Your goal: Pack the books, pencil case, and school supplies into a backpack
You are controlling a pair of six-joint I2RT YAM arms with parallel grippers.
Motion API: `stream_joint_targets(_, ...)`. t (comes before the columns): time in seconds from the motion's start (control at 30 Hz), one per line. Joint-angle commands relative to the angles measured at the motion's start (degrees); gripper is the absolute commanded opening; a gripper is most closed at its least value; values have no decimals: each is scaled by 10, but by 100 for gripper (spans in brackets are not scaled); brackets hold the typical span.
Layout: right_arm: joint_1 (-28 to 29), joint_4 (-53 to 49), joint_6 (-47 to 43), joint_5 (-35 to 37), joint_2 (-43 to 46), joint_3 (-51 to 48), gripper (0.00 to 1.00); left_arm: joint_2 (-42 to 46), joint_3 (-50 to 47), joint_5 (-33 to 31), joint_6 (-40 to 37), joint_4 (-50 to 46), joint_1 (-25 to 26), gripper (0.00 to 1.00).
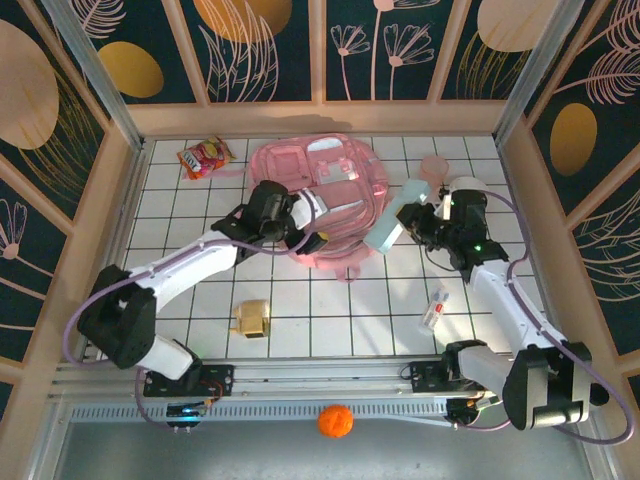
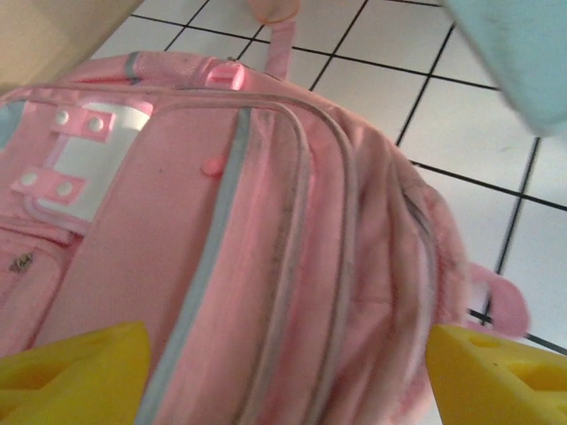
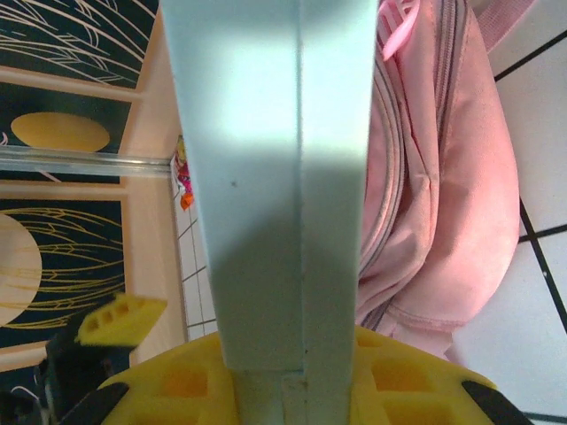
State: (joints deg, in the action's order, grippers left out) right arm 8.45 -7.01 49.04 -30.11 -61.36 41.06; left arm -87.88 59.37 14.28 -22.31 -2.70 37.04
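Progress looks slight: your right gripper [image 3: 292, 376] clamps the pencil case [image 3: 275, 177] beside the backpack [image 1: 320, 175], left gripper [image 2: 283, 372] gapes empty over it; tan box [image 1: 251, 318], white item [image 1: 435, 308] lie unpacked nearer.

The pencil case [image 2: 523, 53] is blurred, cut off top right

Pink backpack [image 1: 335, 165] flat, far centre; mint pencil case [image 1: 395, 220] tilted beside it.

left tool [image 2: 283, 376] spread wide, right tool [image 3: 292, 385] pinched tight.
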Motion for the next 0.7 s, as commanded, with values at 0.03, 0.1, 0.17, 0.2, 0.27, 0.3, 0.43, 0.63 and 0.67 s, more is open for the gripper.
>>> stream_joint_targets(0.03,-4,-12,6,-18,24,-8,16,-60,50,-27,-42,23,10,82)
stream_joint_targets(0.1,-3,-17,4,-17,29,-8,15,-84,65,-28,-44,27,10,84)
stream_joint_targets(0.17,-3,-20,-1,-16,34,-8,16,-99,79,-22,-47,25,11,84)
stream_joint_targets(0.2,-3,-21,-2,-16,35,-7,15,-120,86,-19,-48,24,10,85)
stream_joint_targets(0.27,-3,-25,-3,-14,38,-6,15,-137,96,-13,-53,19,10,86)
stream_joint_targets(0.3,-3,-26,-5,-14,39,-6,16,-144,100,-11,-53,18,11,87)
stream_joint_targets(0.43,-4,-29,-7,-9,37,-9,15,-175,105,-1,-41,35,12,87)
stream_joint_targets(0.63,-4,-29,-5,-11,42,-12,15,-218,115,-98,9,79,16,73)
stream_joint_targets(0.67,-4,-32,-6,-10,42,-11,15,-219,114,-107,15,85,17,69)
